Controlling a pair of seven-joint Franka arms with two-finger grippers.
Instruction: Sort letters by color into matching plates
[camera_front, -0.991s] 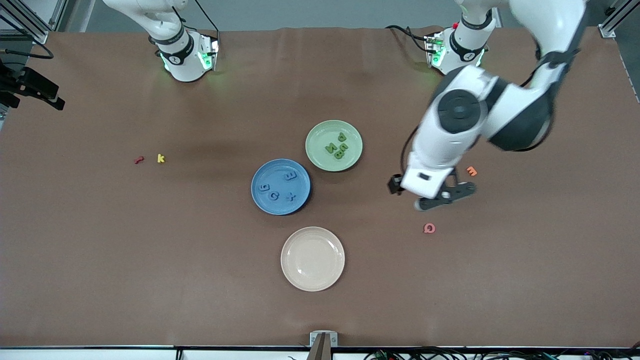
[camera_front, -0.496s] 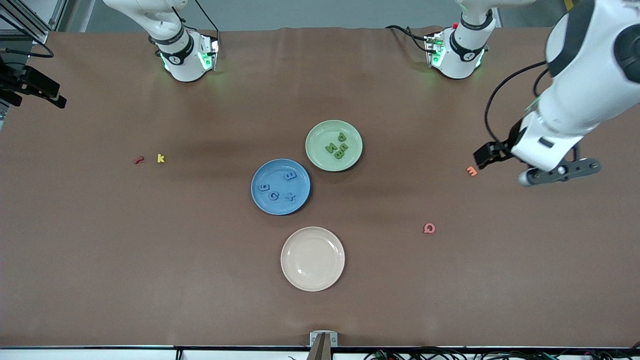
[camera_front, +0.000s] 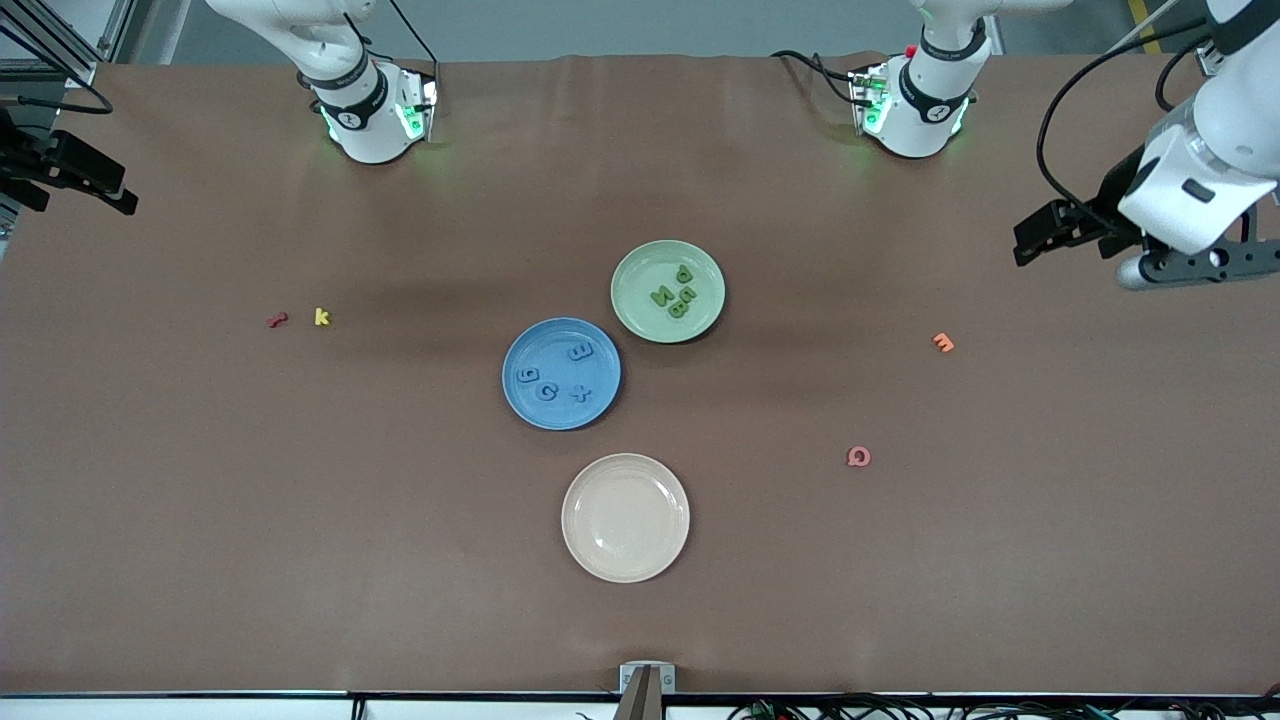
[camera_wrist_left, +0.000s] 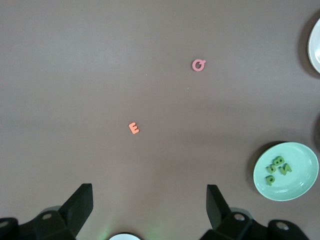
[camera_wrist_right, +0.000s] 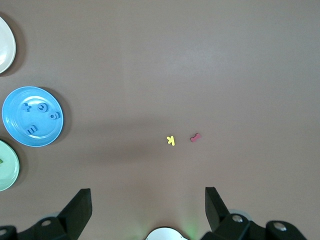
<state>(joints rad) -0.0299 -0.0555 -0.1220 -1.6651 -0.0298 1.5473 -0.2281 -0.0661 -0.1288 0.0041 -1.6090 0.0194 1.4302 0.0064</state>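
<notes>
Left gripper (fingers spread) hangs over table's end.

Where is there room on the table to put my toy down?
Bare cloth lies between the blue plate and the yellow k, and between the cream plate and the pink letter. The cream plate itself holds nothing. It is crowded where the blue plate and green plate nearly touch, both holding letters.

Robotics lab, aluminium frame rails, cabling
</notes>
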